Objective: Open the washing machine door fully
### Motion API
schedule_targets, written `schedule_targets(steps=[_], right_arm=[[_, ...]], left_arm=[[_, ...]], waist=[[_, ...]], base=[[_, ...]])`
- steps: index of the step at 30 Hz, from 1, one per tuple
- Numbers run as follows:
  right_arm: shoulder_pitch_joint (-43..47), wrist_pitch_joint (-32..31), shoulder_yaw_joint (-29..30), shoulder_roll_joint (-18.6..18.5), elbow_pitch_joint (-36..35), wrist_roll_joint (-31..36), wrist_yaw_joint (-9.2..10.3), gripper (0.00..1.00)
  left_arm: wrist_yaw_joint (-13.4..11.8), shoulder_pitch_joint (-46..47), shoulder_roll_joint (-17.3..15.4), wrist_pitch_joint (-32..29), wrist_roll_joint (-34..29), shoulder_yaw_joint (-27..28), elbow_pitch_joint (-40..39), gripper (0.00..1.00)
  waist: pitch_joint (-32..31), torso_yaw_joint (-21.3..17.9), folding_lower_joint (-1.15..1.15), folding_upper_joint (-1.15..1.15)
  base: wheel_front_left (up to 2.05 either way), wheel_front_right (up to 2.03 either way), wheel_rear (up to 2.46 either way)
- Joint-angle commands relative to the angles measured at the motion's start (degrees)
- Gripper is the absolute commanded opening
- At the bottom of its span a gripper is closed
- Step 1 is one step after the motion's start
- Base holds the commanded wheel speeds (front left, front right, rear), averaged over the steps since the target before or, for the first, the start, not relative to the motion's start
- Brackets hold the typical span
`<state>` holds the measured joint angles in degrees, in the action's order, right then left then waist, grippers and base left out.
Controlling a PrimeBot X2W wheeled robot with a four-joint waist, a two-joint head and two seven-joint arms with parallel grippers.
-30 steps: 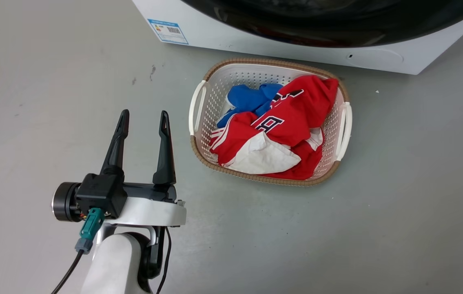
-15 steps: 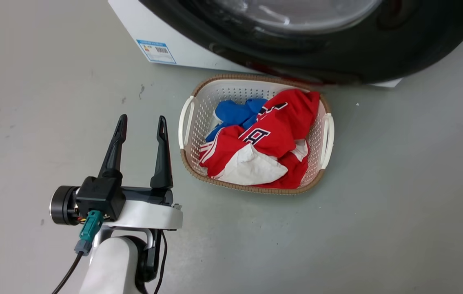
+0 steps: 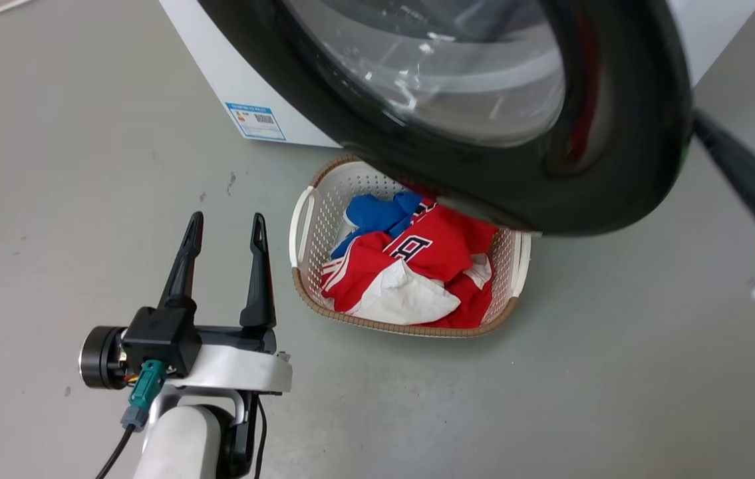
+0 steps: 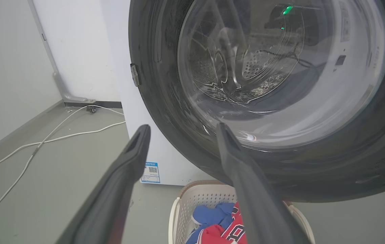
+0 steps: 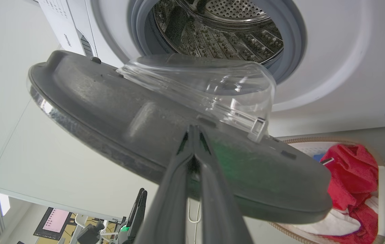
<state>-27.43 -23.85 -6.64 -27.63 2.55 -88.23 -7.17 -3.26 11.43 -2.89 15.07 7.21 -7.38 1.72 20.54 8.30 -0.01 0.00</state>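
The right gripper [image 5: 192, 129] has its two long dark fingers pressed together, holding nothing, with the tips set against the grey inner face of the large round glossy black washing machine door with its clear bulging glass centre [image 5: 128, 115]. The door stands partly swung out, its lower rim overhanging the far edge of the white perforated plastic laundry basket with a brown woven rim [image 3: 302, 219]. The left gripper [image 3: 227, 219] hangs spread and empty, apart from the door. Judged step: pushing the door wider. The next move calls for following its arc without slipping off. Against half a second ago, the door reaches further over the basket.
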Motion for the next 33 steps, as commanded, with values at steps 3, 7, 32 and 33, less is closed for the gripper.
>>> schedule_targets(steps=[3, 7, 32, 33], right_arm=[[4.17, -0.43, -4.73, 4.25, -3.25, -0.15, -0.4, 0.0], [8.57, 0.41, -6.44, 5.67, -5.57, -0.18, -0.3, 0.0], [20.73, 0.86, -20.53, 13.69, -9.42, -0.35, -0.4, 0.0], [20.69, 0.75, -21.1, 13.86, -9.21, -0.2, -0.4, 0.0]], left_arm=[[0.11, -0.84, 0.02, 0.16, -0.37, 0.1, 0.27, 1.0], [0.13, -1.4, 0.02, 0.15, -0.21, 0.01, 0.36, 1.0], [-0.32, -4.02, 0.0, 0.16, 0.4, -0.41, 0.61, 1.0], [-0.33, -4.06, 0.0, 0.16, 0.39, -0.48, 0.63, 1.0]], waist=[[-1.15, 0.05, 0.01, 0.0], [-2.3, 0.49, 0.01, 0.0], [-6.84, 3.41, 0.01, 0.0], [-6.93, 3.55, 0.01, 0.0]], base=[[0.0, 0.0, 0.0], [0.0, 0.0, 0.0], [0.0, 0.0, 0.0], [0.0, 0.0, 0.0]])
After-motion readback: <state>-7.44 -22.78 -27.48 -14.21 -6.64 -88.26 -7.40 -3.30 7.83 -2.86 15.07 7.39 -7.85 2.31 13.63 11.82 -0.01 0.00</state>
